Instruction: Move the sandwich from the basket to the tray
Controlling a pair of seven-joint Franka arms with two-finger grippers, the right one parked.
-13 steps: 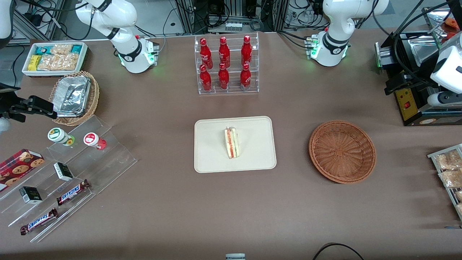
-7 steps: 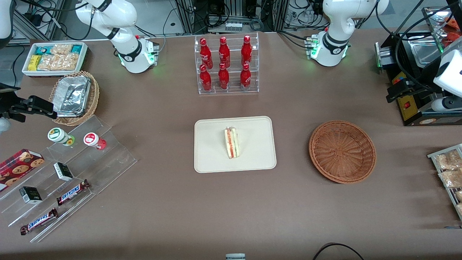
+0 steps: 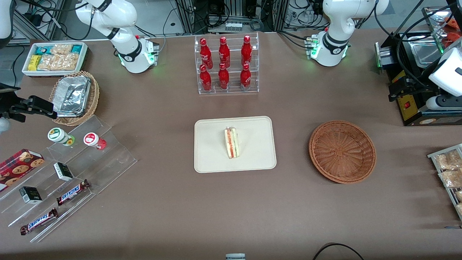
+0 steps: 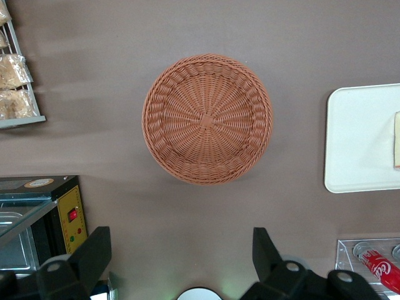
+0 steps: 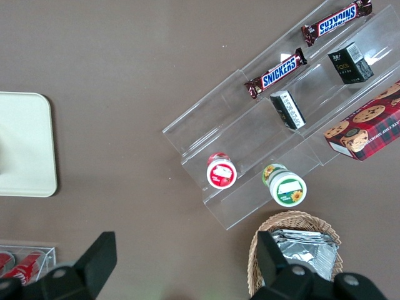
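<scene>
The sandwich (image 3: 231,143) lies on the cream tray (image 3: 213,144) in the middle of the table, its red and green filling edge up. The round reddish-brown basket (image 3: 342,151) beside the tray, toward the working arm's end, has nothing in it. My left gripper (image 3: 397,92) hangs high by the black machine, farther from the front camera than the basket and away from both. In the left wrist view the gripper (image 4: 180,250) is open and holds nothing, with the basket (image 4: 207,118), the tray (image 4: 359,137) and a sliver of the sandwich (image 4: 396,140) in sight.
A clear rack of red bottles (image 3: 226,65) stands farther back than the tray. A black machine (image 3: 415,104) and a rack of snack packets (image 3: 449,169) are at the working arm's end. A tan basket with foil (image 3: 74,97) and acrylic steps with snacks (image 3: 65,173) are at the parked arm's end.
My left gripper has shifted slightly toward the working arm's end of the table, staying open. The sandwich, tray and basket have not moved.
</scene>
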